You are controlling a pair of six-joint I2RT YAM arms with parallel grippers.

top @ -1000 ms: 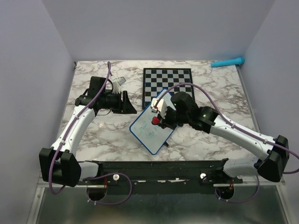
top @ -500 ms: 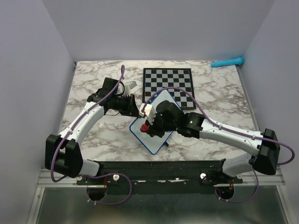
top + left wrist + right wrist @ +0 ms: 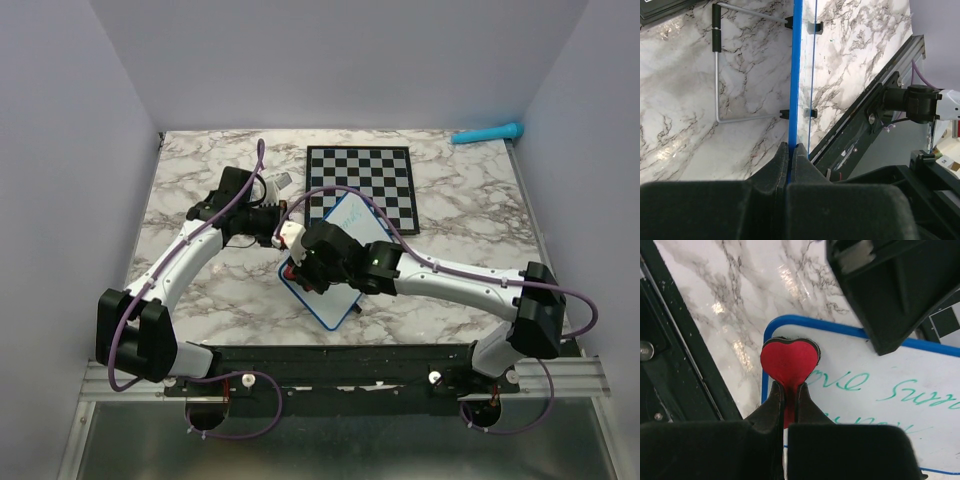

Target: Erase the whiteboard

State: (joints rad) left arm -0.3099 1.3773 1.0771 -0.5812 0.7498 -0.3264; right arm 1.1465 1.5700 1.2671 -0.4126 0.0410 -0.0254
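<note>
While the left gripper [image 3: 791, 149] pinches the whiteboard [image 3: 865, 410] by the rim to brace it, the right gripper [image 3: 789, 389] — jaws clamping a red eraser [image 3: 789, 357] — presses its left corner.

1 whiteboard [image 3: 352, 215] and 1 chessboard [image 3: 360, 172] are counted on 1 marble table [image 3: 470, 200]. 1 red heart-shaped eraser [image 3: 789, 357] is seen in the right wrist view. 1 teal cylindrical object [image 3: 487, 133] is counted at the far right corner. 2 arms are counted, 1 left arm [image 3: 185, 262] and 1 right arm [image 3: 455, 285], with 2 grippers: 1 left gripper [image 3: 790, 150] and 1 right gripper [image 3: 789, 390]. 2 purple cables [image 3: 262, 160] are counted, 1 per arm. 1 bent wire stand [image 3: 716, 75] is seen on the whiteboard's back.
</note>
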